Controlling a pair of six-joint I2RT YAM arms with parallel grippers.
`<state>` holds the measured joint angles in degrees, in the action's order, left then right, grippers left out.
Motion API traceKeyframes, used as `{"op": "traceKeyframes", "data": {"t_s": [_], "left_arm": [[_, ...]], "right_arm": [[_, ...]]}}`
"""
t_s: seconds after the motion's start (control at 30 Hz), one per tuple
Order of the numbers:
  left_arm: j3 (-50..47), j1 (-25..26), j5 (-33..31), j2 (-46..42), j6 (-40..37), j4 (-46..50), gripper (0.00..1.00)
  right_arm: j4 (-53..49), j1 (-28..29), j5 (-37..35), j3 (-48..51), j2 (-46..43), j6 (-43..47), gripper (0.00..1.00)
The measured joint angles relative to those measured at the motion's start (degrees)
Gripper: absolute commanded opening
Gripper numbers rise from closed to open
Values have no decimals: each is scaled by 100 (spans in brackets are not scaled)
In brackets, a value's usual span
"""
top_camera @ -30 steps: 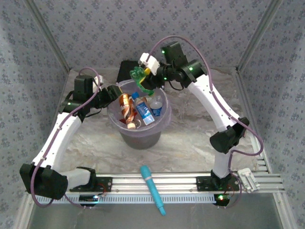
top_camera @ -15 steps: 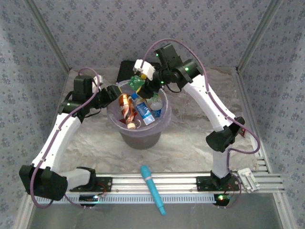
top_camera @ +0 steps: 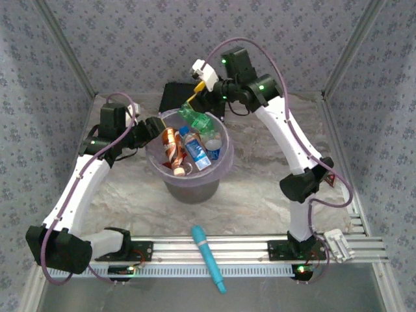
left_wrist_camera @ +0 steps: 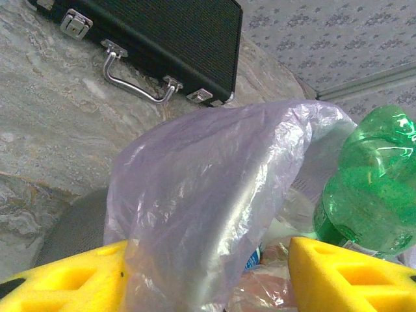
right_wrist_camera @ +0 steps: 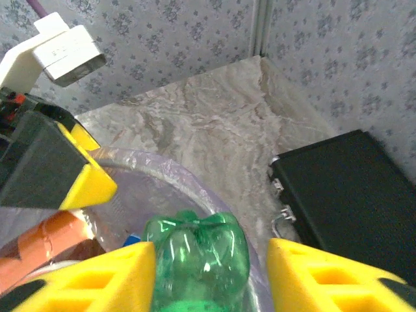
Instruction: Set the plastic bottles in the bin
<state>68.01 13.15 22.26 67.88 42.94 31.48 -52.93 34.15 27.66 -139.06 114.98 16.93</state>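
Observation:
The bin (top_camera: 192,189), grey with a pale lilac bag (left_wrist_camera: 208,195), stands mid-table. Inside lie several plastic bottles: an orange one (top_camera: 171,146), a clear one with a blue label (top_camera: 194,151) and a green one (top_camera: 198,119) against the far rim. My right gripper (top_camera: 192,103) hovers over that far rim, open. The green bottle's base (right_wrist_camera: 195,250) sits between its fingers, touching the left one with a gap to the right one. My left gripper (top_camera: 156,125) is at the left rim, its jaws open astride the bag's edge (left_wrist_camera: 208,279).
A flat black case (top_camera: 174,97) with a metal handle (left_wrist_camera: 136,81) lies just behind the bin, close to the right gripper. A cyan stick (top_camera: 208,257) rests on the rail at the near edge. Patterned walls close in the table on three sides.
The right gripper has let go of the green bottle, which now lies in the bin at the far rim. That gripper has drawn back and up. The left arm has not moved.

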Motion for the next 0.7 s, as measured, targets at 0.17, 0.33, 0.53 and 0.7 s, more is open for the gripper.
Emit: {"op": "traceKeyframes", "data": {"t_s": [0.17,0.33,0.53,0.7], "left_arm": [[0,0,-20,0,0,-2,61],[0,0,-26,0,2,-4,61],[0,0,-24,0,2,-17,61],[48,0,-79,0,-24,28,63]], "right_arm": [[-74,66,485,-72,365,-144,35],[17,197,925,289,319,-149,34],[9,258,986,417,319,-168,42],[63,227,914,398,284,-315,55]]}}
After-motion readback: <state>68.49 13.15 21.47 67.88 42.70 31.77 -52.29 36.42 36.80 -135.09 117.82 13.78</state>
